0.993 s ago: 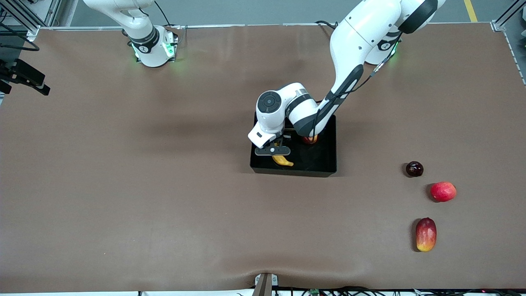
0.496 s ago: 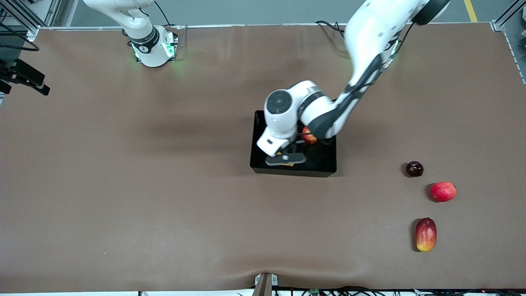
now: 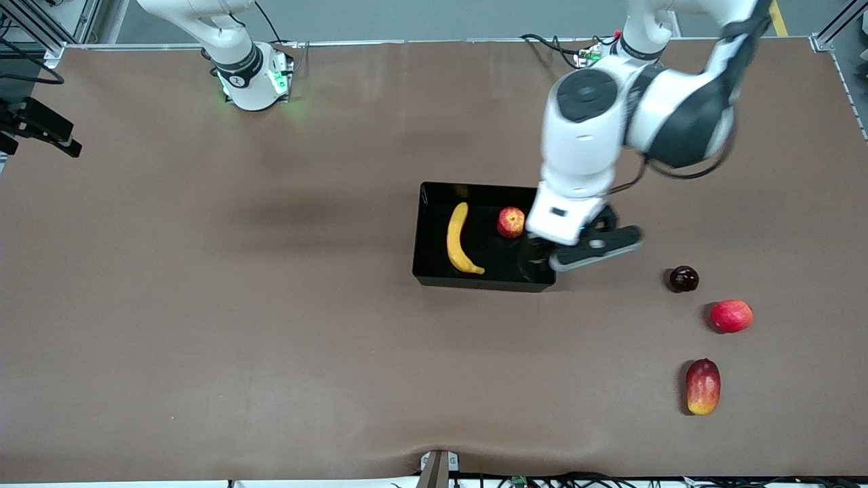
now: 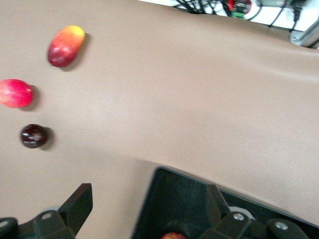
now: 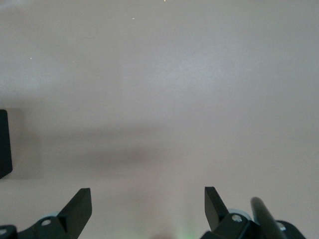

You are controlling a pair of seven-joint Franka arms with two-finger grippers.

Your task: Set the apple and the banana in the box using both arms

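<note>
Banana [image 3: 459,239] and apple [image 3: 510,221] seen in box [image 3: 484,280]; left tool [image 3: 588,249] (open, empty) over box corner nearest plum; right tool [image 5: 147,211] open, empty, waiting.

Dark plum [image 3: 683,278], pinkish-red fruit [image 3: 731,316], mango [image 3: 702,386] on brown table [image 3: 203,305]

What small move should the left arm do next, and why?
Probably keep lifting clear toward its own base. The banana and apple both lie in the box, and the left gripper, open and empty, hangs over the box's end wall. The right gripper waits open.
</note>
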